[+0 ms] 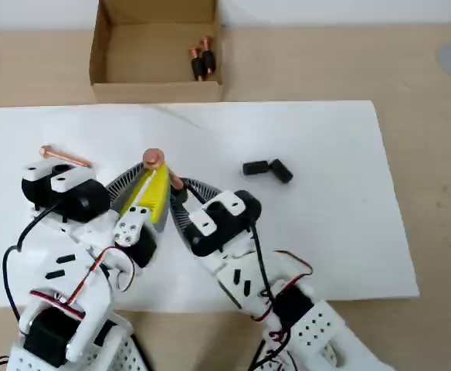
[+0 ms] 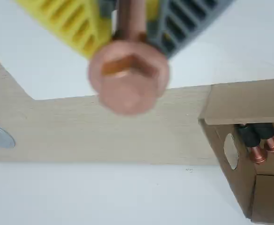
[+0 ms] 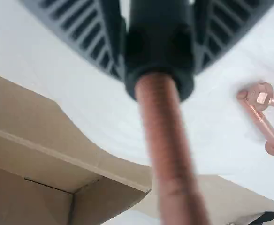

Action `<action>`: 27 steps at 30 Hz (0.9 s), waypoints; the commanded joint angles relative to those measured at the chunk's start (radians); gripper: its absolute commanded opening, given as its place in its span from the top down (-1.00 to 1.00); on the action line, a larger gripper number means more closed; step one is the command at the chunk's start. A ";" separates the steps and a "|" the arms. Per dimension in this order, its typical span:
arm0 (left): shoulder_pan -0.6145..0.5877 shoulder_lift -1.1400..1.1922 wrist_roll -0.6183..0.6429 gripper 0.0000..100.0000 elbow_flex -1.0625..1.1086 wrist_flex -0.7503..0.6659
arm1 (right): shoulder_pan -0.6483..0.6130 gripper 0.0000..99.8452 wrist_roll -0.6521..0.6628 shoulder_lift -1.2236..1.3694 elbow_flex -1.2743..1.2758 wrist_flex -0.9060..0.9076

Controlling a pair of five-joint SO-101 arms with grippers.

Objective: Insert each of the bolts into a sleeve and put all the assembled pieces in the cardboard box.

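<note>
**A:** High view first: the left gripper [image 1: 154, 170] was clamped on the bolt [image 1: 153, 159] mid-sheet [image 1: 326, 232]. The right gripper [image 1: 181, 190] sat at its five o'clock, touching. The cardboard box [image 1: 98, 54] was at twelve, with two assembled pieces [image 1: 202, 59] inside.

**B:** Left wrist?

**A:** Yellow and grey fingers [image 2: 66, 21] pinched the shank just behind the head.

**B:** And right wrist?

**A:** Its fingers were closed round the sleeve [image 3: 159, 51], with copper thread poking out of its end. Bolt and sleeve shared one axis, slanting toward five o'clock. I'd say it only needed pushing home.
</note>
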 commanded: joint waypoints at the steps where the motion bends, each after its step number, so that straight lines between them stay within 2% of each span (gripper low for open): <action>1: 0.006 -0.005 -0.009 0.98 0.000 -0.020 | -0.008 0.98 -0.008 -0.021 -0.007 0.000; 7: 0.006 -0.005 -0.052 0.98 0.008 -0.018 | -0.008 0.98 -0.008 -0.022 -0.007 0.000; 19: 0.012 -0.004 -0.052 0.98 0.012 -0.017 | -0.008 0.98 -0.008 -0.071 -0.004 0.006; 27: 0.121 -0.002 -0.100 0.98 0.040 -0.011 | -0.012 0.98 -0.008 -0.074 -0.004 0.006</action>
